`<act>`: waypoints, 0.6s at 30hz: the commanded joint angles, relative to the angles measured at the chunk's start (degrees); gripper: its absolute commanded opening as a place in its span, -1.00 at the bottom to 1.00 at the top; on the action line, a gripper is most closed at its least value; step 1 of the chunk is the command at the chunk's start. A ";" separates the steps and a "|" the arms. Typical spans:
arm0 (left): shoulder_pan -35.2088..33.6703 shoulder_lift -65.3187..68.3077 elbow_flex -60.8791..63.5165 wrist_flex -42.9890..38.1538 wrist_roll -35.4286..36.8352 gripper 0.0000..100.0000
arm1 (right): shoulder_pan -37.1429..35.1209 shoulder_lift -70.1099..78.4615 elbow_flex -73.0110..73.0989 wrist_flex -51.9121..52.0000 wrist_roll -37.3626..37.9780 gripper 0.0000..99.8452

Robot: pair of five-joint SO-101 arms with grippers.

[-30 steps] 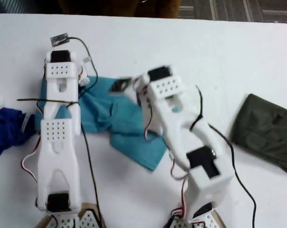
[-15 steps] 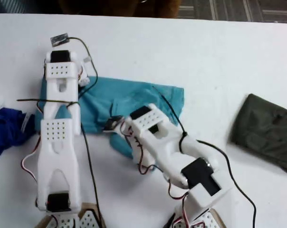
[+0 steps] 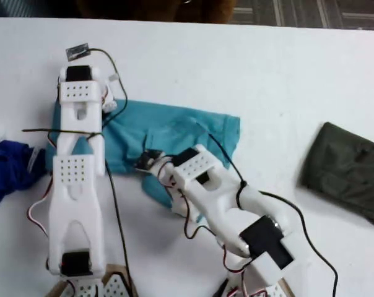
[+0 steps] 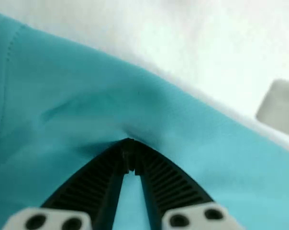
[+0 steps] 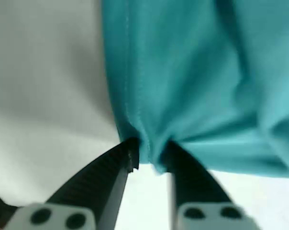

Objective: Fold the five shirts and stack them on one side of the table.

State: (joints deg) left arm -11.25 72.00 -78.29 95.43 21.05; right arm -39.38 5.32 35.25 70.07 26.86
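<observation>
– Since your right arm (image 3: 236,204) drew back from the far edge of the teal shirt (image 3: 174,127) toward its own base, its jaws have come to the near hem. They are clamped on a pinch of it. In the right wrist view the cloth bunches between the two tips, with bare worktop (image 3: 267,68) just beside them.
– And your left arm (image 3: 75,167) has not stirred. Its jaws are together on a small pucker of the same shirt, and teal spreads away beyond the tips on both sides.
– With the right arm out of the way, you can see the shirt's far corner uncovered. The body lies broad between the two sets of jaws. I'd judge you are at the start of a fold on this one: both holds look set, and the shirt is already doubled lengthwise.
– Agreed. Mind that thin pinch on the right; it may slip if you lift fast.
– Count with me. You have two arms and two sets of jaws, both on cloth. You can make out three shirts. One is teal, in the jaws. One blue shirt (image 3: 7,170) lies near the left jaws, off to their outer side. One dark green shirt (image 3: 348,170) lies well apart from the right jaws, out beyond them.
– That is three of your five, and none of them lies on another.
</observation>
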 commanded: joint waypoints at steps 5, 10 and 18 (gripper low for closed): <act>-1.23 -0.44 -1.01 0.44 0.09 -0.95 | 2.59 -0.66 0.44 -0.13 -0.97 -0.96; -1.23 -0.44 -1.01 0.44 0.09 -0.95 | 5.32 -0.75 -2.55 2.33 -0.97 -0.96; -1.23 -0.44 -1.01 0.44 0.09 -0.95 | 7.25 -0.48 -19.60 11.91 -0.88 -0.96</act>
State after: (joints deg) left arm -11.25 72.00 -78.29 95.43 21.05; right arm -33.14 5.76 22.15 79.12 26.24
